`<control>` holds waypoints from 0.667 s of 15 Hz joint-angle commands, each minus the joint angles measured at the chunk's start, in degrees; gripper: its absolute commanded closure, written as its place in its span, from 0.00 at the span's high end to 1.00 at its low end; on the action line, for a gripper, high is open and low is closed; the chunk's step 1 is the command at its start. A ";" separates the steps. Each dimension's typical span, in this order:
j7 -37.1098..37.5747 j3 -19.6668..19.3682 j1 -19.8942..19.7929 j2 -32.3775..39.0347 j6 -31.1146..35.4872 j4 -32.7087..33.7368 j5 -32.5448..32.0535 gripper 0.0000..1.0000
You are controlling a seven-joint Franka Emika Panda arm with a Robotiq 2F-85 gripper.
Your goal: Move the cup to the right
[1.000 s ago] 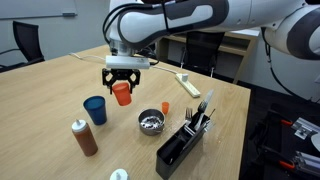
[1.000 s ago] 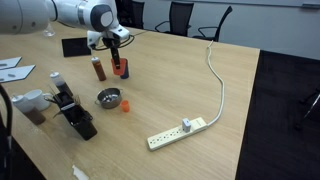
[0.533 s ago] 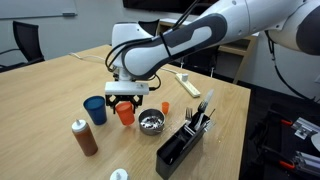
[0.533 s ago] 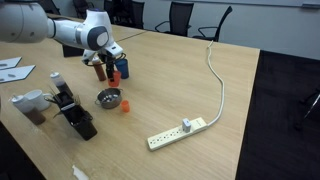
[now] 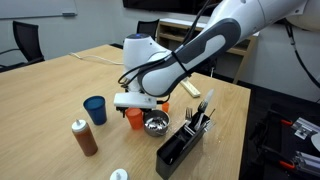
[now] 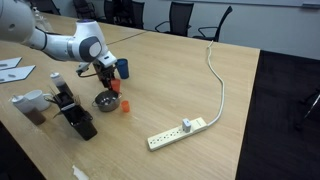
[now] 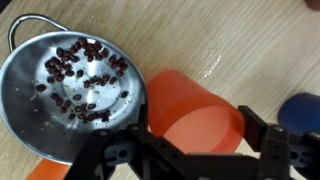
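Note:
The orange-red cup [image 7: 190, 112] is set down between the jaws of my gripper [image 7: 200, 128], which are opening to let go of it. In both exterior views the cup [image 5: 134, 118] [image 6: 113, 87] sits on the table, right beside the round metal bowl [image 5: 153, 123] [image 7: 70, 85] that holds dark beans. The gripper [image 5: 136, 105] comes down on it from above. The dark blue cup [image 5: 95, 109] [image 6: 121, 68] stands apart on the table; a bit of it shows in the wrist view [image 7: 303, 110].
A brown bottle [image 5: 85, 137] with a white cap stands near the blue cup. A black organizer [image 5: 183, 143] with utensils sits beside the bowl. A small orange piece [image 6: 126, 107] and a white power strip [image 6: 178, 131] with its cable lie on the wooden table.
My gripper has carried the orange-red cup away from the blue cup and down, to a spot next to the metal bowl.

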 commanded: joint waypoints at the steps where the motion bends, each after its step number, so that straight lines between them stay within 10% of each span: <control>1: 4.55 -3.74 2.91 -8.23 5.90 -14.24 -3.40 1.00; 10: 5.26 -10.34 10.08 -26.16 20.89 -42.86 -19.73 1.00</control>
